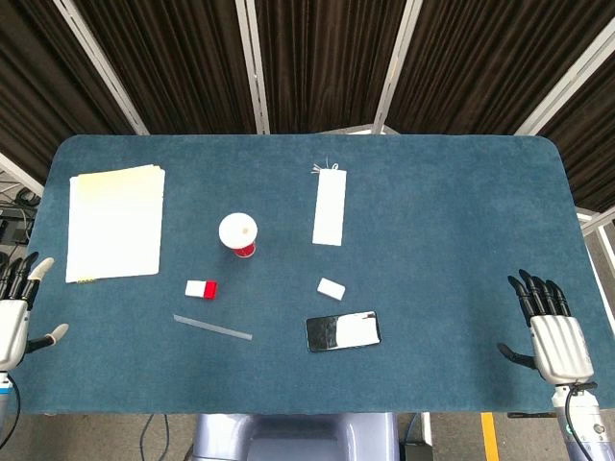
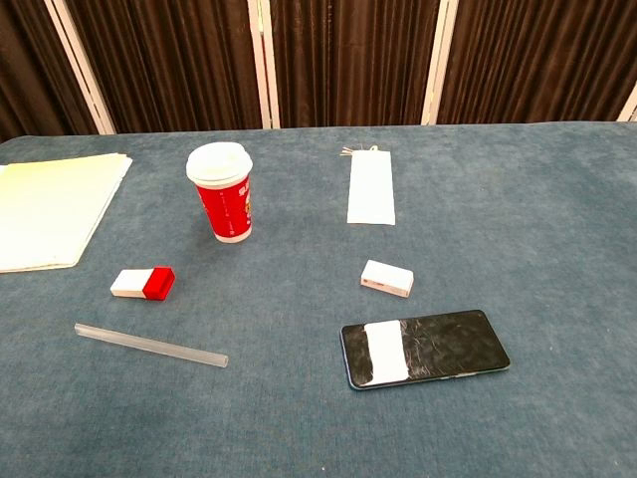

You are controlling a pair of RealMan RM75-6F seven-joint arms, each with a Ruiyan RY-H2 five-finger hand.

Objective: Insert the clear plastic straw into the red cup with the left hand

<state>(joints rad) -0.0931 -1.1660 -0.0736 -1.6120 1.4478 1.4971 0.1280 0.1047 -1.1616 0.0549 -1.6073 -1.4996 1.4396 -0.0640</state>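
While nothing is held, the left robot hand (image 1: pixel 13 312) is seen at the left edge of the blue tabletop (image 1: pixel 432 221) with fingers spread wide, and the right robot hand (image 1: pixel 553 331) is seen at the right edge, likewise spread and holding nothing. The clear plastic straw (image 2: pixel 150 345) is laid flat near the front edge, well apart from both hands. Just behind it a small red-and-white block (image 2: pixel 143 283) is found, and further back the red cup (image 2: pixel 223 194) is stood upright with its white lid on. A stack of yellow paper (image 1: pixel 115 222) is placed at the left. To the right of the straw, a cracked phone (image 2: pixel 425 348), a small white box (image 2: pixel 387 279) and a white paper sleeve (image 2: pixel 371 186) are seen.
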